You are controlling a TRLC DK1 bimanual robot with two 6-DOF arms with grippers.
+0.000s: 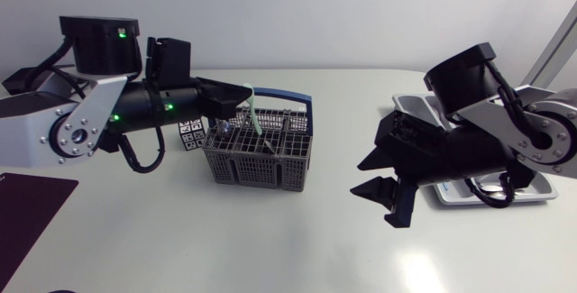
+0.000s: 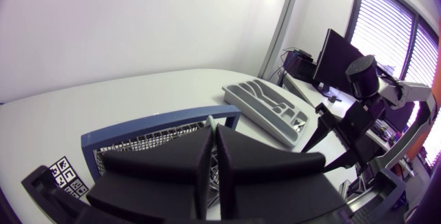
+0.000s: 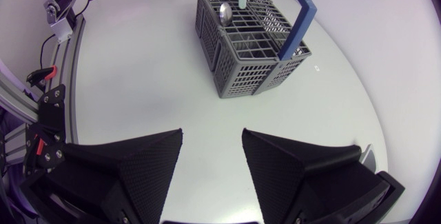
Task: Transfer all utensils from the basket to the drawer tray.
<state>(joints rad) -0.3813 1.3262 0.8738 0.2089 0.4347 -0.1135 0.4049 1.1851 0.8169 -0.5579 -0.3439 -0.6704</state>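
Head view: lift step, left gripper (image 1: 242,102) clenched on green utensil (image 1: 258,123) above basket (image 1: 302,162); right gripper (image 1: 371,176) spread; next, carry toward tray (image 1: 410,102).

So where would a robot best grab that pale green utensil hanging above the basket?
The upper end of the pale green utensil is already held by the left gripper. It hangs from that gripper above the basket, so its lower end is also clear of the grid walls. I'd pinch across the thin stem, keeping clear of the blue carry handle.
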